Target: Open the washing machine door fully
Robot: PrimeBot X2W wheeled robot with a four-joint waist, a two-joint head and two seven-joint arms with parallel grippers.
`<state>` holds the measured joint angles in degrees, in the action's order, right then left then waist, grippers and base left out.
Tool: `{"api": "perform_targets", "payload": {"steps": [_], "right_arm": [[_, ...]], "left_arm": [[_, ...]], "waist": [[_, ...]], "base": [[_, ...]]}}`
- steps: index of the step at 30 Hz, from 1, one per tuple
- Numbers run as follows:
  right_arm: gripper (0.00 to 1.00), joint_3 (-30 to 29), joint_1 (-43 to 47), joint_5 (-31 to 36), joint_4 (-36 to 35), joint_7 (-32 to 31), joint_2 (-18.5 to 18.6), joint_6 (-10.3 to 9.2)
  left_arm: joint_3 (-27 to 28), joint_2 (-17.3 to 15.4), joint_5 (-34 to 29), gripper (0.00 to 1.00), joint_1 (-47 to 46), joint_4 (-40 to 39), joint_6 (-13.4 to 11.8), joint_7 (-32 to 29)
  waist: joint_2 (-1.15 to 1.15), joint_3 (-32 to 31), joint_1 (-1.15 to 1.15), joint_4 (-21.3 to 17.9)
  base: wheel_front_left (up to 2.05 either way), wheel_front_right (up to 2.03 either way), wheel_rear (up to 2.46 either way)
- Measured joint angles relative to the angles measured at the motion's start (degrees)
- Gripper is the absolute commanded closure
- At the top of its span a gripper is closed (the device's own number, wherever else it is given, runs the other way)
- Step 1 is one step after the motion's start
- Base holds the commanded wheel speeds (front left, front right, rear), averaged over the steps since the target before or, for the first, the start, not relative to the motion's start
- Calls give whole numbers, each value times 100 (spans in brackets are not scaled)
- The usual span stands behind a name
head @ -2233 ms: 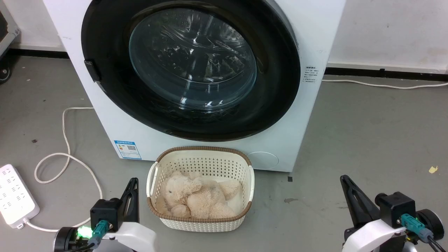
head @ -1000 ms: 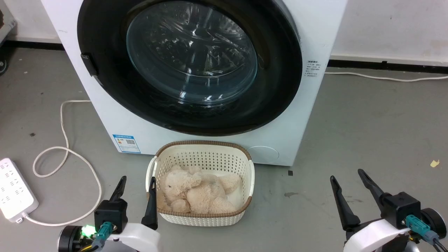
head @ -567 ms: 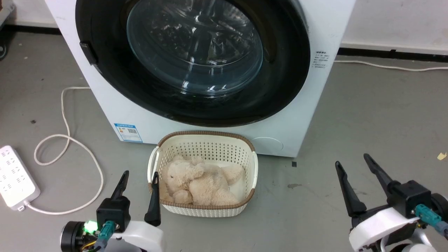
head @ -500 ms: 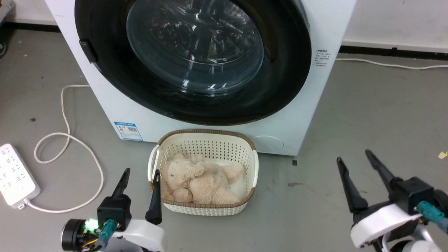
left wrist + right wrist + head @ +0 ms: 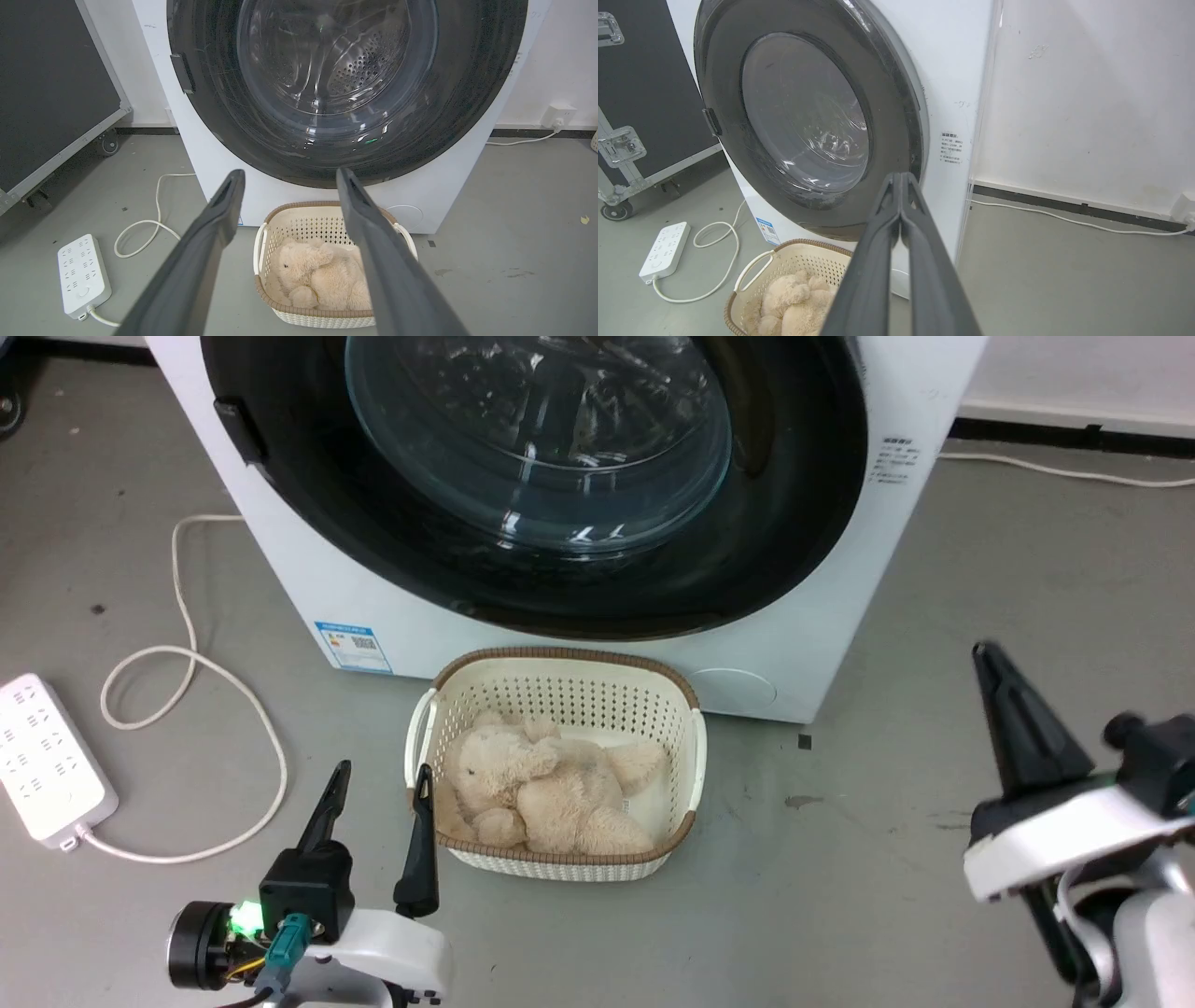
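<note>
1. Washing machine door looks closed against the washing machine front, above the basket.
2. Right gripper, fingers pressed together and empty, points toward the door's right rim; slip the tips behind that edge.
3. Pull outward along the hinge's arc, passing over the basket.
4. Left gripper, spread and empty, hangs low just beside the basket; hold it out of the swing.

Left gripper: low at the lower left of the head view, fingers pointing up the frame, jaws well apart. Its two dark fingers splay wide in the left wrist view. Pale left forearm behind it, green indicator light lit at the wrist.

Right gripper: lower right, sitting higher in frame than the left, tips leaning slightly leftward. Jaws pressed together (the right wrist view shows the tips meeting). Pale right forearm angled beneath it.
</note>
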<state>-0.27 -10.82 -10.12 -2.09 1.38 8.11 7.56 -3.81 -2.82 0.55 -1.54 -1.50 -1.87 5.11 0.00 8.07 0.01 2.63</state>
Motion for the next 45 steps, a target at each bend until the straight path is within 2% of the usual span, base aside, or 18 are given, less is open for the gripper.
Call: {"api": "perform_targets", "payload": {"steps": [7,8,18,29,37,45], "right_arm": [[100,-174,-555,-812,98,-334,-8,-1],[100,-286,-802,-1117,219,-500,-18,-1],[100,-697,-1854,-1993,993,-1198,-110,-1],[100,-1445,-3112,-2627,2096,-2001,-152,-3],[100,-2012,-4075,-3093,3058,-2897,-154,-3],[100,-2443,-5037,-3205,3930,-3579,113,-4]], "left_arm": [[-100,-1,12,0,-123,-44,-55,76],[-126,-1,13,0,-146,-56,-71,109],[-254,-1,24,0,-235,-96,-157,221],[-392,-1,64,0,-354,-200,-259,358],[-416,-1,63,0,-465,-258,-302,459],[-539,-1,64,0,-560,-311,-360,555]], "waist": [[0,188,0,109],[0,265,0,164],[0,527,0,344],[0,859,0,584],[0,1083,0,752],[0,1299,0,897]], "base": [[0,0,0],[0,0,0],[0,0,0],[0,0,0],[0,0,0],[0,0,0]]}}
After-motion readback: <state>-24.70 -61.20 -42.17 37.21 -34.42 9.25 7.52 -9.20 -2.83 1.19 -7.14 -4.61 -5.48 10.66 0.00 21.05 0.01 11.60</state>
